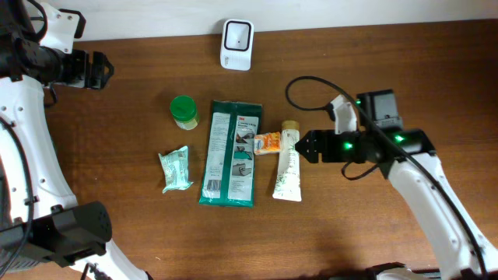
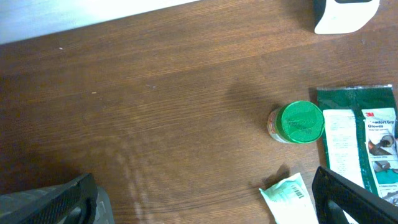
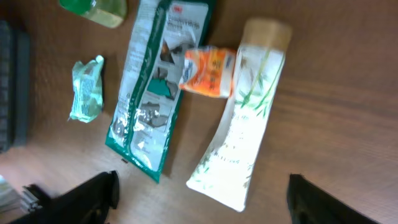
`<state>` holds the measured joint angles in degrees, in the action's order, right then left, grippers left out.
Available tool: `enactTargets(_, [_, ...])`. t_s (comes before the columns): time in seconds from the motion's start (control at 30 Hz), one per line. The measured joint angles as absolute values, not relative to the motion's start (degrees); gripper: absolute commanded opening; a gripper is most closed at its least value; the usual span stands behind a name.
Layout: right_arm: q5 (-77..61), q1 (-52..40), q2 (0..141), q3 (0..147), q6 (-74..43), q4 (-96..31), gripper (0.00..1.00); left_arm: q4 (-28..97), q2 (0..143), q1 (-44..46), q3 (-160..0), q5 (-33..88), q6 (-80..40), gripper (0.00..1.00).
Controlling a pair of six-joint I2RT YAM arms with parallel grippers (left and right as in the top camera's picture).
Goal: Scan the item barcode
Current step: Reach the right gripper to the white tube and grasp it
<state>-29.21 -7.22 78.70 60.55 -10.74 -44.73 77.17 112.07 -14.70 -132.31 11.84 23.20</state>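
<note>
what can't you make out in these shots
- Tube print and any barcode: blurred in right wrist view, too small overhead.
- Scanner: cut off by top edge, left wrist view.
- Glove pack: cut off by right edge, left wrist view.
- Jar: cut off by top edge, right wrist view.

Overhead: fixed above, looks straight down on the whole table (image 1: 327, 233), from farthest off. Left wrist: hangs nearer over the left side, faces down, takes in green-lidded jar (image 2: 298, 122), glove pack (image 2: 360, 143), white scanner (image 2: 345, 15). Right wrist: likewise near, looks down over the tube (image 3: 245, 124); shares jar and glove pack with both others
</note>
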Motion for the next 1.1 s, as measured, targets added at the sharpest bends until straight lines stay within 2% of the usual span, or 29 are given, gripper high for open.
enactTargets(0.17, [-29.7,-11.1,93.8,60.9,-14.2,-46.8,0.64,77.2,112.1,-14.7,-132.3,11.9,23.2,0.99])
enactTargets(0.27, [-29.6,-11.1,100.7,60.9,-14.3,-46.4,0.63,77.2,112.1,-14.7,-132.3,11.9,23.2,0.99])
enactTargets(0.6, [-27.9,-8.1,102.3,60.9,-10.7,-38.9,0.63,77.2,112.1,-14.7,-132.3,11.9,23.2,0.99])
enactTargets(0.77, [-27.9,-9.6,102.3,58.6,-10.4,-35.4,0.55,77.2,112.1,-14.7,-132.3,11.8,23.2,0.99])
enactTargets(0.9, [-28.0,-9.6,102.5,58.6,-10.2,-34.0,0.38,77.2,112.1,-14.7,-132.3,11.9,23.2,0.99])
enactTargets(1.0, [-29.1,-9.6,104.0,58.6,-10.2,-32.9,0.14,77.2,112.1,-14.7,-132.3,11.9,23.2,0.99])
enactTargets(1.1, [-29.6,-9.3,104.0,58.8,-10.5,-33.8,0.04,77.2,112.1,-14.7,-132.3,11.8,23.2,0.99])
